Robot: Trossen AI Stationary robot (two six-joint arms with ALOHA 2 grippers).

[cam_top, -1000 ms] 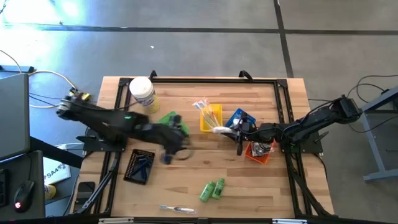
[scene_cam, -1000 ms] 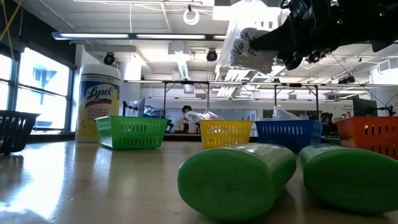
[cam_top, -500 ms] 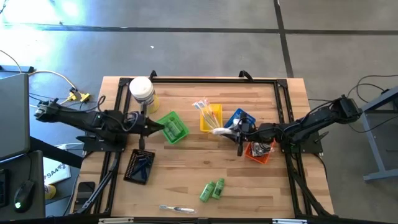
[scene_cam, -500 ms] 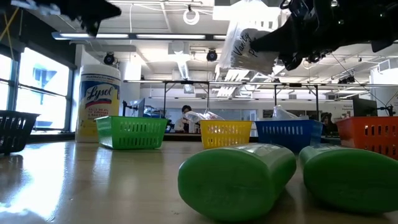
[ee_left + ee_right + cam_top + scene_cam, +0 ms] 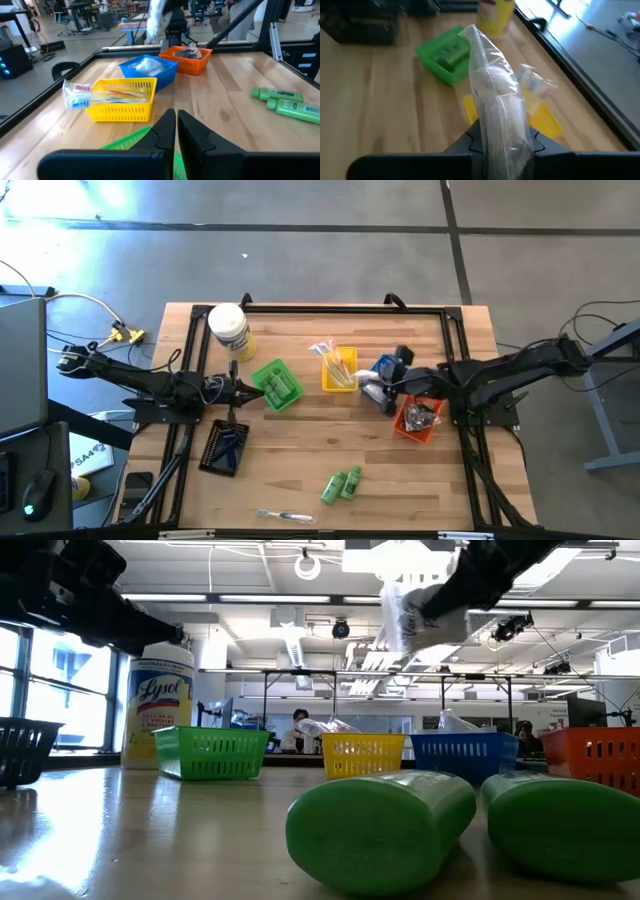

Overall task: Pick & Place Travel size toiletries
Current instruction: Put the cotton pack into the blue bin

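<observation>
Currently, right gripper (image 5: 502, 142): fingers clamped on a clear-wrapped packet (image 5: 495, 100), which stands up from between them, lifted off the surface (image 5: 300, 470) over the gap between the yellow tray (image 5: 339, 370) and the blue tray (image 5: 385, 368); in the low view the packet (image 5: 405, 615) hangs high above both trays. Left gripper (image 5: 176, 131): fingers together, holding nothing, at the left edge of the surface just beside the green tray (image 5: 276, 385). Two green tubes (image 5: 341, 484): lying side by side, touching, near the front edge, well apart from both grippers. Wrapped toothbrush (image 5: 283, 516): at the front edge. Orange tray (image 5: 416, 420): holds dark sachets. Black tray (image 5: 224, 447): front left.
</observation>
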